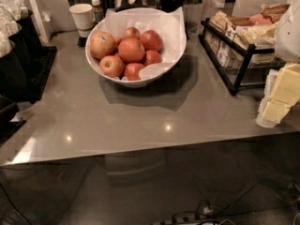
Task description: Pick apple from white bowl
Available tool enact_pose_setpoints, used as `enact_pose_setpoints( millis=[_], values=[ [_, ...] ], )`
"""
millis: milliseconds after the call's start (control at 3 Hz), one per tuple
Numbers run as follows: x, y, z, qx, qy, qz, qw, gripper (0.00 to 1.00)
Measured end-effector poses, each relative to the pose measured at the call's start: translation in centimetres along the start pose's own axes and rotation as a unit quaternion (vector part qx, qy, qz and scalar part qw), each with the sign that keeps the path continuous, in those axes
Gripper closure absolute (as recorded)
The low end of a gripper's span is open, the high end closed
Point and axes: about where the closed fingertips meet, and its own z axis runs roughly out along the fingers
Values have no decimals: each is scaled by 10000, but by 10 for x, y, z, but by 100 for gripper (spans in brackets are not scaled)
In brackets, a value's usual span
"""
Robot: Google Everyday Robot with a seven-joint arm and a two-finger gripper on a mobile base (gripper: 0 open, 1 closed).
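At the far side of the desk (pixel 140 121), the white bowl (pixel 140 81) stands lined with white paper (pixel 171 27) and filled with apples. The target apple (pixel 102 44) lies against the bowl's left inner wall, high in the pile. It is the palest large fruit, yellow-orange with a red blush and a small light sticker facing up. It touches 2 neighbours: a deep red apple (pixel 131 49) to its right and a smaller pale apple (pixel 111 65) in front of it.

The gripper (pixel 280 97) hangs at the right edge of the view, well above the desk and well apart from the bowl. It is fully open. It holds nothing.

Step in hand: approach.

1. Cross the desk toward the bowl's left side, keeping away from the black wire rack (pixel 234 41) of packets on the right.
2. Descend from above, clear of the rim and the raised paper.
3. Centre over the stickered apple, not the red 1 beside it.
4. Align the grip so neither side wedges against the bowl wall or the touching apples.
5. Avoid the paper cup (pixel 83 15) and small bottle (pixel 96 8) just behind the bowl.
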Motion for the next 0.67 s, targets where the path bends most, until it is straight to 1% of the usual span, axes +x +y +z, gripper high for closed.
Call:
enact_pose_setpoints(
  millis=[333, 667],
  values=[
    [0, 0, 0, -1, -3, -2, 10000, 0],
    [-36, -18, 4, -152, -546, -336, 9978, 0]
  ],
)
